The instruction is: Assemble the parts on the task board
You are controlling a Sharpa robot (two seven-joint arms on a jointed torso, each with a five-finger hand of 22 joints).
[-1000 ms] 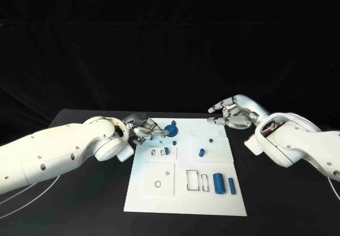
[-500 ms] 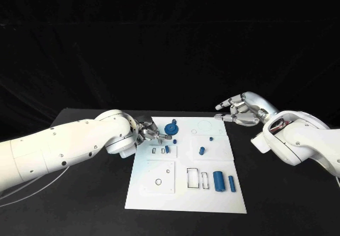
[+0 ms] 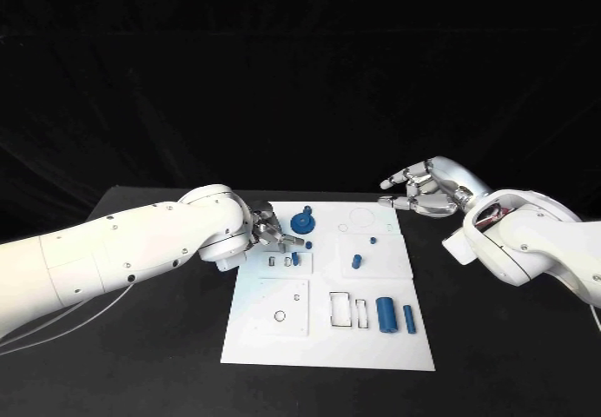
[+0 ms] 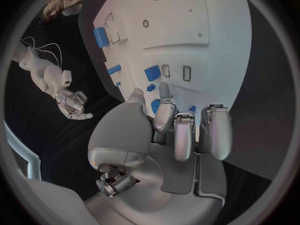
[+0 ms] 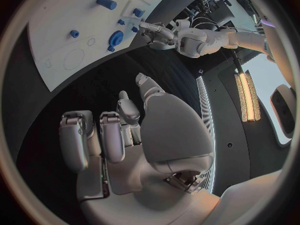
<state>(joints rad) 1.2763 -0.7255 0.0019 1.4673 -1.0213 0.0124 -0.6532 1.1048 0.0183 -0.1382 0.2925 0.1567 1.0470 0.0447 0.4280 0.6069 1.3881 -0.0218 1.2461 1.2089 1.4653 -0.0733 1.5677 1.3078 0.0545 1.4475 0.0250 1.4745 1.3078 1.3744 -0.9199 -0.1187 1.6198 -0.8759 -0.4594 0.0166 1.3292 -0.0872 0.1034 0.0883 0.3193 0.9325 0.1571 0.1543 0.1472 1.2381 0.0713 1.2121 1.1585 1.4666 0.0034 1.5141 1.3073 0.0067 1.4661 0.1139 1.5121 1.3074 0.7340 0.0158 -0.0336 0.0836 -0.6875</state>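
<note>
The white task board lies mid-table. A round blue part stands near its far left corner, also seen as a round blue part in the right wrist view. My left hand hovers just left of it, fingers curled, with the index finger reaching out, and holding nothing; blue shows through the gaps between them. Small blue parts sit in the middle of the board, and two blue cylinders lie near the right edge. My right hand hangs loosely curled and empty beyond the far right corner.
Empty outlined slots and a small ring hole mark the board's near half. Black table surrounds the board on all sides. My left forearm stretches across the table's left part.
My left hand has come down a little and shifted slightly to the right. The right hand has drifted slightly outward to the right.
</note>
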